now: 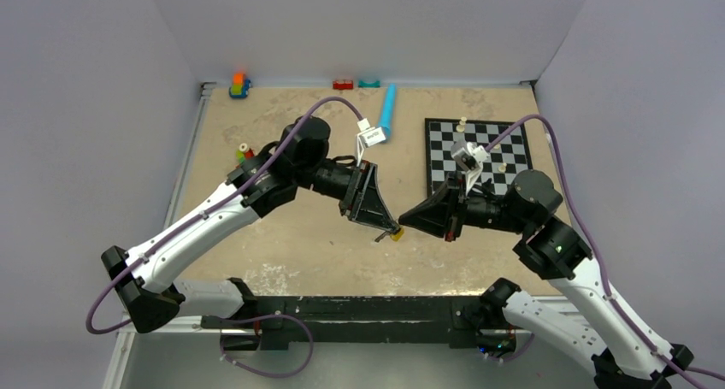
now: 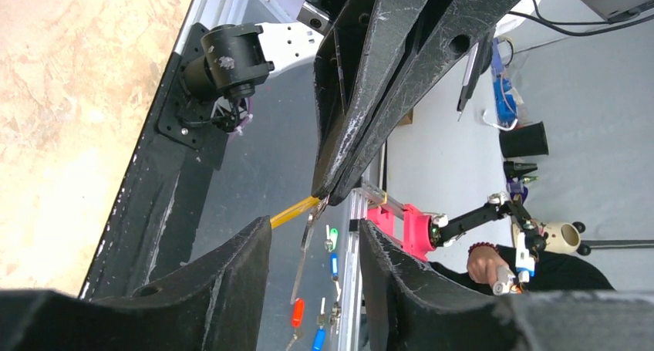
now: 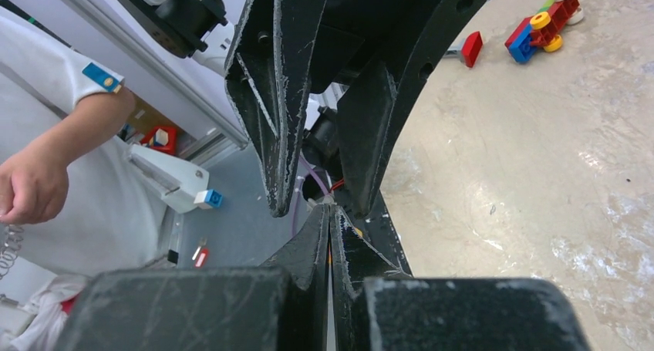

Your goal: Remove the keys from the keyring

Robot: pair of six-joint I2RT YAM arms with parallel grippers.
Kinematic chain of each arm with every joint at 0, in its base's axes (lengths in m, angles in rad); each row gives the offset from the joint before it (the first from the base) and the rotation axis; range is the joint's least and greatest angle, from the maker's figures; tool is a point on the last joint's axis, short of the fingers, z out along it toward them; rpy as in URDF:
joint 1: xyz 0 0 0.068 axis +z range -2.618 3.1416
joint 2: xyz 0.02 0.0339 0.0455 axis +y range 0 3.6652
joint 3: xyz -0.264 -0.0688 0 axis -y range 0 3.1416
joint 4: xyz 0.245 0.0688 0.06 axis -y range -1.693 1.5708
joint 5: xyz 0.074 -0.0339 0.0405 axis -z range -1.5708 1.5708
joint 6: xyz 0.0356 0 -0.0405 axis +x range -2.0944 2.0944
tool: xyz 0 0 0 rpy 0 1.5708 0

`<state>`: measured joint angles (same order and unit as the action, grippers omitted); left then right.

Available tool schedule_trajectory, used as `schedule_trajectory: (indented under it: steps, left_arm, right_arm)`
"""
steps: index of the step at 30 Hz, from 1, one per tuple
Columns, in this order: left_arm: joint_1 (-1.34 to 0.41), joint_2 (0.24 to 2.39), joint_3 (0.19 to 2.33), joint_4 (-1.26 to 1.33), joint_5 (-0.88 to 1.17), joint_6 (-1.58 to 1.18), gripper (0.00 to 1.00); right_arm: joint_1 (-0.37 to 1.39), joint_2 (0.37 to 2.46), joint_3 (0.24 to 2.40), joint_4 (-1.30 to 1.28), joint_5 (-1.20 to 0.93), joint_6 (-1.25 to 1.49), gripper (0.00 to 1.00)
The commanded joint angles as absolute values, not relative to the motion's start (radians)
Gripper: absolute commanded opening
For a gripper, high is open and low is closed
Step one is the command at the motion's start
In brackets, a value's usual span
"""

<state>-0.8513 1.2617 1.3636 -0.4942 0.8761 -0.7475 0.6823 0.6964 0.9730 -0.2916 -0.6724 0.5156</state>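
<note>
While the right claw clenches the brass key above the near worktop and the left claw gapes released astride the dangling silvery key, that key could swing clear of a closing pinch.

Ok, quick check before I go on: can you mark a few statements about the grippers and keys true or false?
1. The right gripper is shut. True.
2. The left gripper is clamped on the keys. False: it is open, and the keys hang at the right gripper's tip.
3. The keys lie on the chessboard. False: they are held up between the two arms.
4. A blue tube lies left of the chessboard. True.
</note>
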Motion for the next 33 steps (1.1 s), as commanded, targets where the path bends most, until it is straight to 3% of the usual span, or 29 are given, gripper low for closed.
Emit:
schedule_trajectory:
  steps: [1,8,23,33]
  left_arm:
    - [-0.848,1.224,1.405,-0.484,0.871,-0.753,0.51]
    - [-0.849,1.207,1.406,-0.497,0.858,-0.743,0.5]
    - [-0.848,1.106,1.382,-0.432,0.926,-0.707,0.48]
    - [-0.849,1.086,1.423,-0.503,0.76,-0.665,0.45]
  right_arm:
    - [0.687,0.677,0.978,-0.267,-0.676,0.523,0.0]
    - [0.686,0.66,0.968,-0.228,-0.708,0.535,0.0]
    - [0.686,0.675,0.902,0.093,-1.05,0.613,0.0]
    - [0.686,0.792,1.062,0.083,-0.913,0.555,0.0]
